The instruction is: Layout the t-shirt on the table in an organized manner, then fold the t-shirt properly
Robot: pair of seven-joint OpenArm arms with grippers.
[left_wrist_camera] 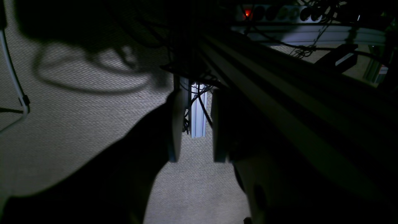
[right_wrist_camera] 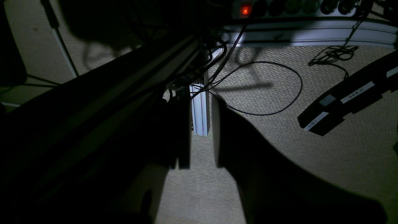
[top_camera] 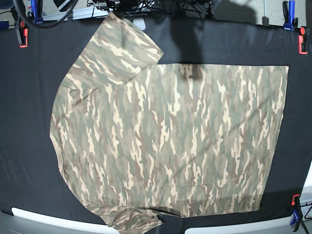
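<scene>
The shirt (top_camera: 165, 141) lies spread flat on the table (top_camera: 29, 87), nearly filling it, collar side left in the base view, hem right; one sleeve reaches the near edge, the other the far edge.

Neither arm appears over the table. In the wrist views, the left gripper (left_wrist_camera: 194, 130) and right gripper (right_wrist_camera: 200, 133) hang at about table level over carpet, jaws partly open, holding nothing.

Recommended step: pinch both sleeve-side edges together and fold evenly toward the centreline.

Fabric: soft, thin, camouflage-printed, few wrinkles. Table cover: matte black cloth, clamped (top_camera: 22, 35) at the far corners.
</scene>
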